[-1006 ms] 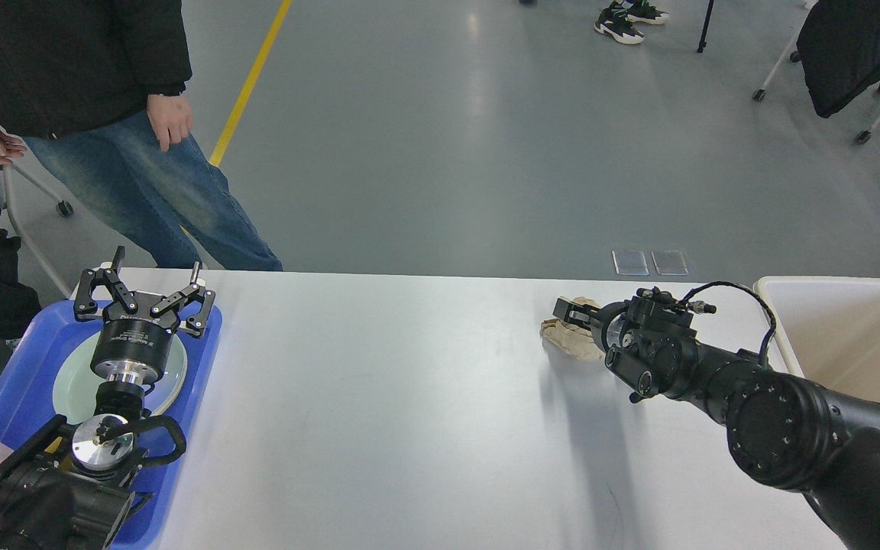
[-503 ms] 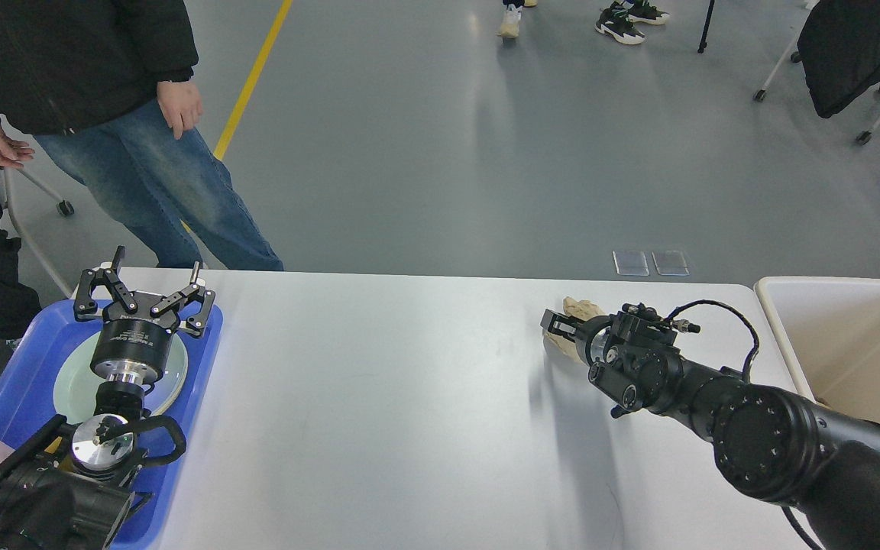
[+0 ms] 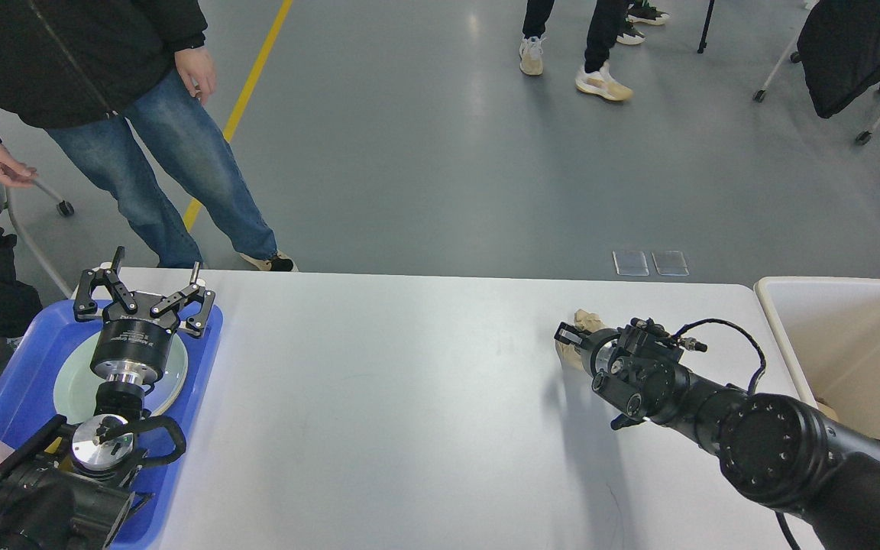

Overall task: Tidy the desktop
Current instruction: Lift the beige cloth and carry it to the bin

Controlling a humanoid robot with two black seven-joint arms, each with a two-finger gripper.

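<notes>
Here my right tool (image 3: 568, 334) sits at a crumpled beige paper wad (image 3: 582, 319) near the far right of the wide white desk (image 3: 409, 397); whether it grips I cannot tell. My left tool (image 3: 143, 289) hangs spread wide, holding nothing, above the pale green plate (image 3: 73, 378) in the blue plastic tray (image 3: 20, 382).

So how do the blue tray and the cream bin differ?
The blue tray is shallow and lies on the desktop at its left end; the cream bin is deep and stands beside the desktop's right end. The tray holds a pale plate, with the left gripper open above it; only a small tan scrap shows in the bin. Both are rectangular, open-topped containers.
</notes>
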